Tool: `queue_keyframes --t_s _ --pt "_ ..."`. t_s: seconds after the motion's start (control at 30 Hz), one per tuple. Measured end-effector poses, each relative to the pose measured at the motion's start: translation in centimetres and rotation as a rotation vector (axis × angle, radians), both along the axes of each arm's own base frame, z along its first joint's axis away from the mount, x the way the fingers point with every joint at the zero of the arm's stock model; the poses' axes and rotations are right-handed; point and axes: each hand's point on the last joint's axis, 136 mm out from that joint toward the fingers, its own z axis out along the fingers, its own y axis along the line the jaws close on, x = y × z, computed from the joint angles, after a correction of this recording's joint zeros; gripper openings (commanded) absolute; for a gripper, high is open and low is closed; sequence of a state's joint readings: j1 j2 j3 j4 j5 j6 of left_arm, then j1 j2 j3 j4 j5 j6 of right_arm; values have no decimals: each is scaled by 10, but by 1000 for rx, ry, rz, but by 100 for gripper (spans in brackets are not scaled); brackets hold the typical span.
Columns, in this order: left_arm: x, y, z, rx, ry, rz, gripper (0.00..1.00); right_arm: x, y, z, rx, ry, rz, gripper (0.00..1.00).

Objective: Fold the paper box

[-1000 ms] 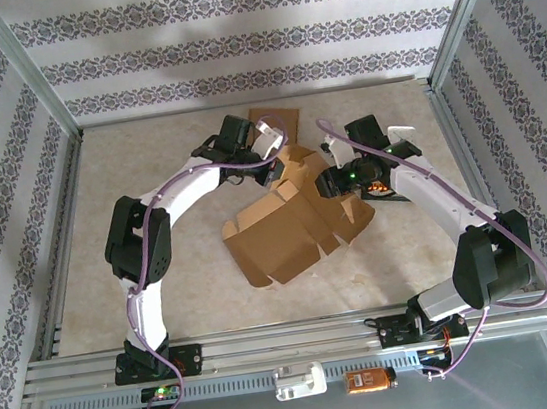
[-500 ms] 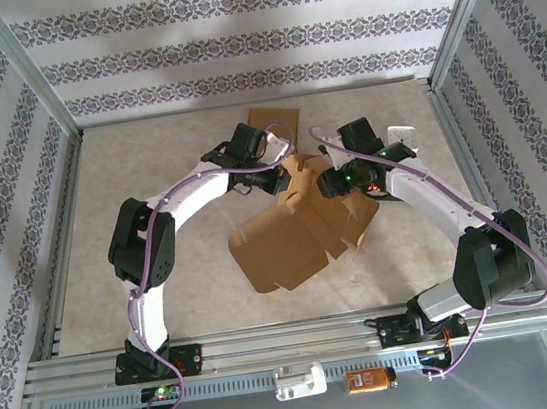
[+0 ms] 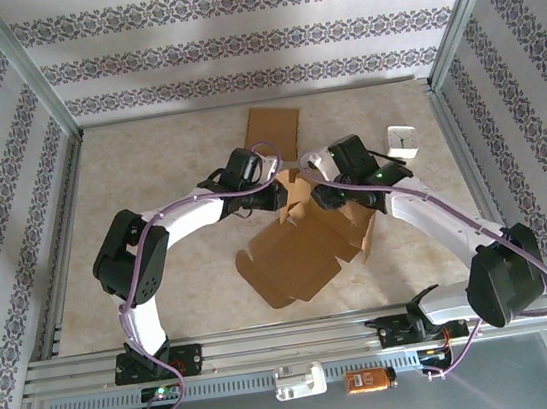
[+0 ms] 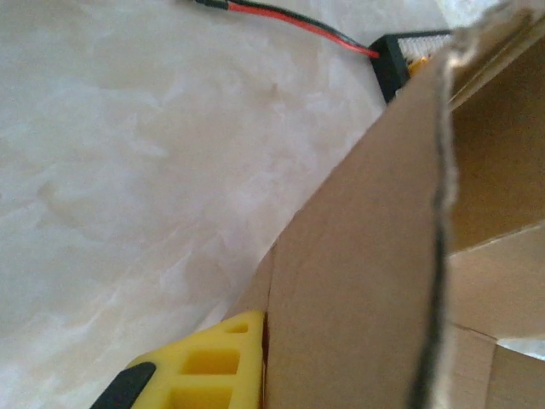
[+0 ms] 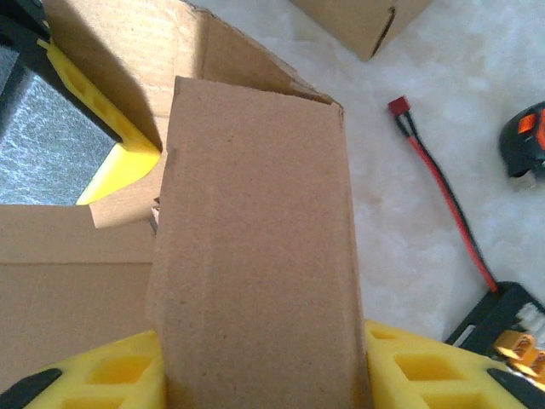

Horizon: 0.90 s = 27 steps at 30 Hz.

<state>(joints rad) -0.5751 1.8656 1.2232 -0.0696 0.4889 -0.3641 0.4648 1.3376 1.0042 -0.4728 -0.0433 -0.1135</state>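
Left gripper (image 3: 278, 190) is clamped shut on an upright flap of the paper box (image 3: 301, 259). In its wrist view one yellow finger (image 4: 213, 362) sits flat against the cardboard, and the other is hidden behind it. Right gripper (image 3: 321, 194) is roughly half spread and pinching another flap, with yellow fingers (image 5: 111, 375) pressing it from both sides. The paper box lies half-flattened mid-table (image 3: 147, 161), between the two grippers and spilling toward the near edge. Versus a second ago, the left gripper has come toward the near edge and the box has shifted the same way. The spare cardboard sheet (image 3: 274, 129) by the far edge is now uncovered, and the little white square (image 3: 403, 138) near the right edge is clear of the arm.
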Motion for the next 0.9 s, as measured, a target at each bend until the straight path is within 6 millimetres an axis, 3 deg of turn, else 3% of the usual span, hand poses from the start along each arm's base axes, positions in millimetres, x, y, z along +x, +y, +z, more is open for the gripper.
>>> queue_keyframes --t_s 0.3,0.47,0.63,0.8,0.9 --pt "4 12 30 -55 -93 98 10 19 12 19 -87 -235 55 44" --pt "15 19 39 -44 -161 151 10 40 23 26 -113 -336 54 45" --pt "19 31 25 3 -177 207 14 55 37 15 -146 -379 70 46" --pt "9 40 0 27 -153 222 15 58 51 8 -154 -399 107 46" --pt "3 42 -10 21 -135 224 24 55 55 4 -163 -414 135 46"
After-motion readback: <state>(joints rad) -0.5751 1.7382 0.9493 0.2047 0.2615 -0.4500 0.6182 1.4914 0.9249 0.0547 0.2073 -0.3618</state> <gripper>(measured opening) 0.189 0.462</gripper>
